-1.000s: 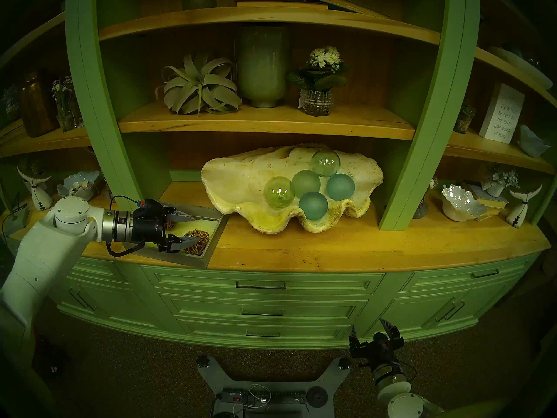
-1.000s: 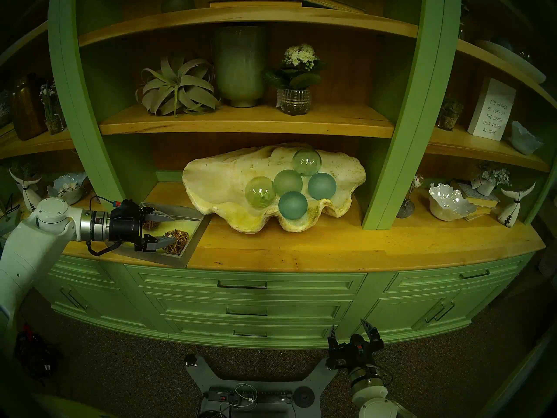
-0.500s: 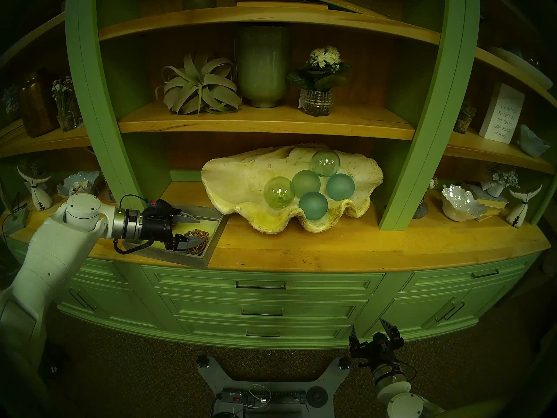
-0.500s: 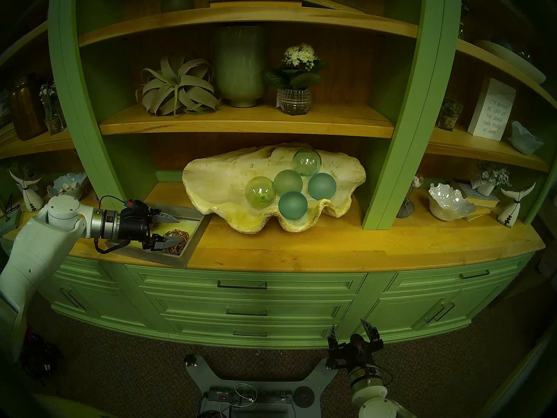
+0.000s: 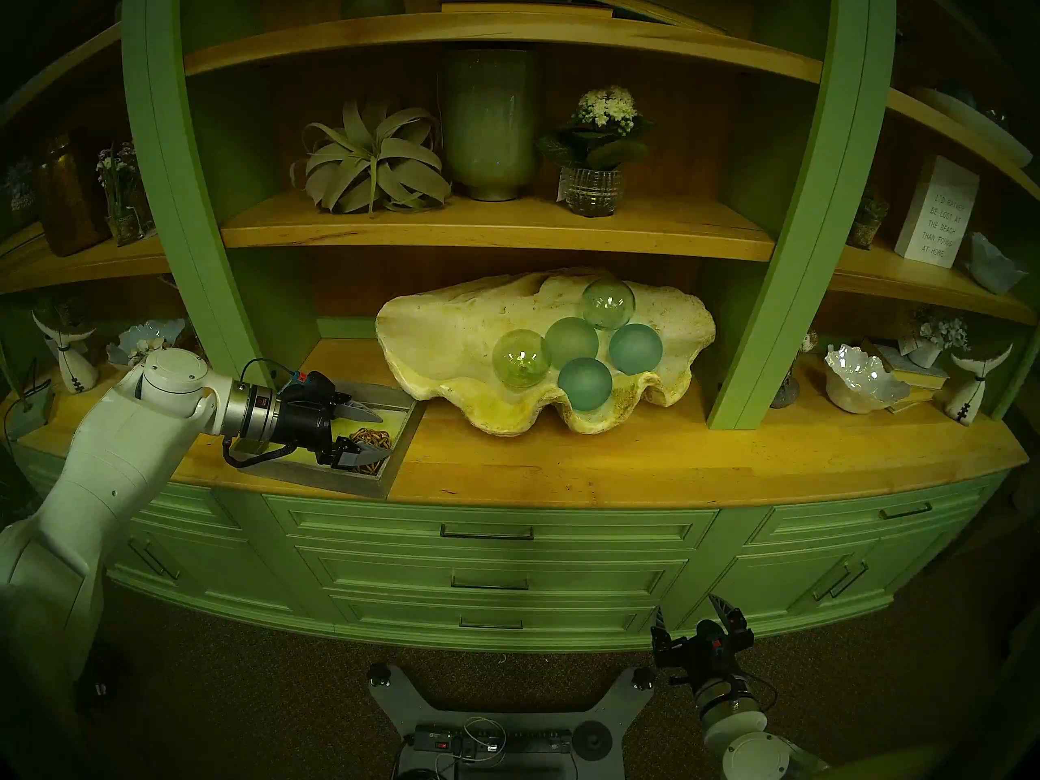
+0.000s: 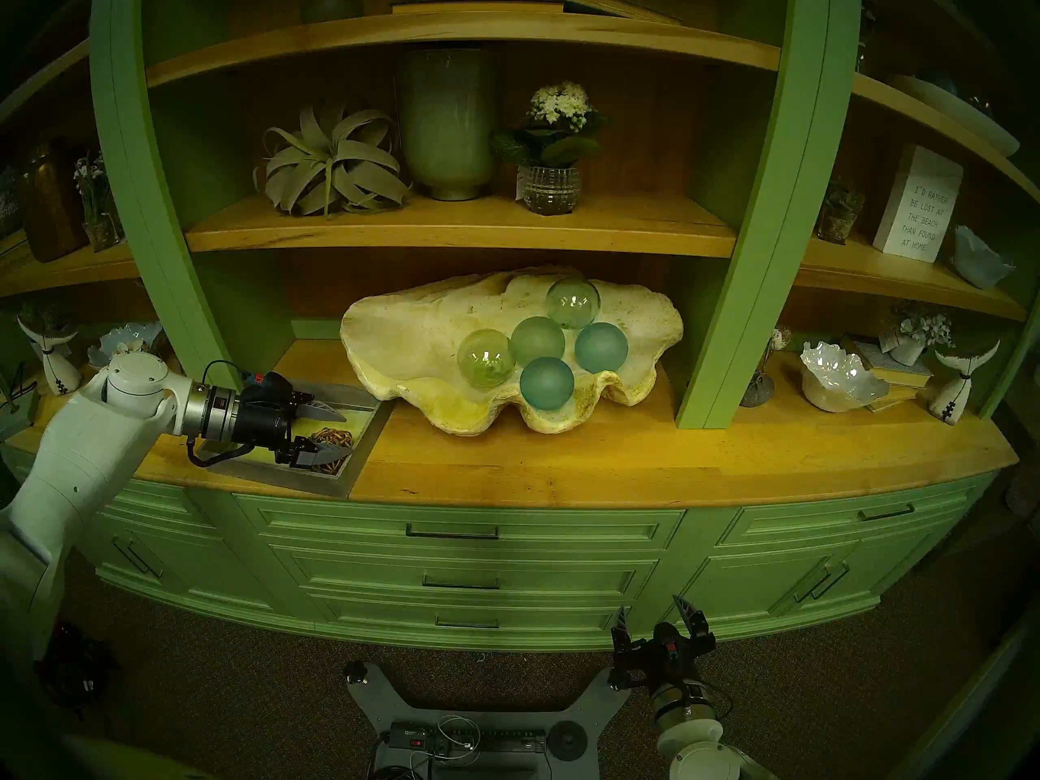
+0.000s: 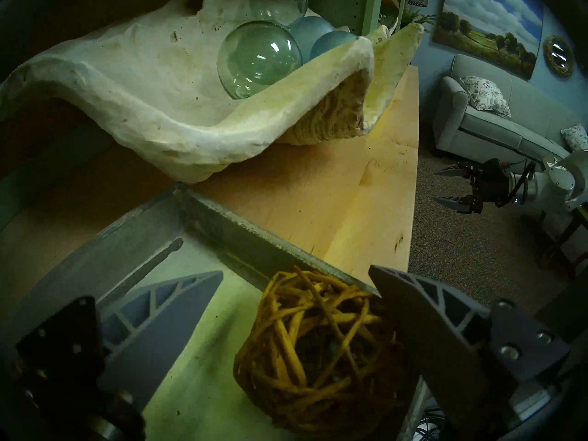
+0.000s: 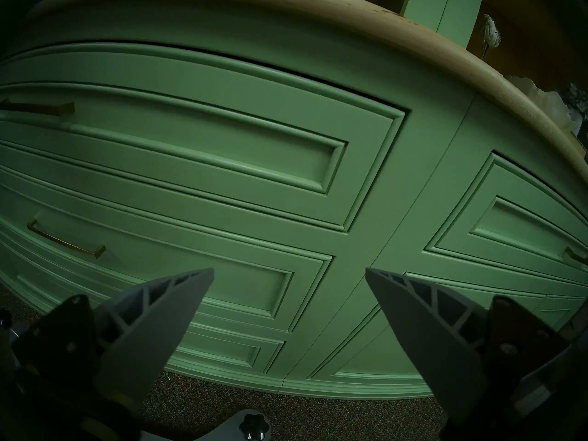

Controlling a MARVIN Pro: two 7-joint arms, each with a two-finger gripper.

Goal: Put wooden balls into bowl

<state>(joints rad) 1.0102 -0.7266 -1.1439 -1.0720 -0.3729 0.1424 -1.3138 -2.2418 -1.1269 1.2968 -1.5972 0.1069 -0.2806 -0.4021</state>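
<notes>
One brown woven rattan ball lies in the right front corner of a square grey tray on the wooden counter. My left gripper is open, with the ball between its fingers. In the left wrist view the ball rests against the right finger, and the left finger stands apart from it. The second rattan ball is hidden behind the gripper. The big cream clam shell sits to the tray's right. My right gripper is open and empty, low before the drawers.
Several green and teal glass spheres fill the right half of the shell; its left half is bare. A green upright stands behind the tray. A shelf hangs over the shell. White ruffled bowls sit far right.
My left arm has moved right along the tray, so its open fingers now straddle the rattan ball. The other ball is now covered by the gripper. The right arm has not moved.
</notes>
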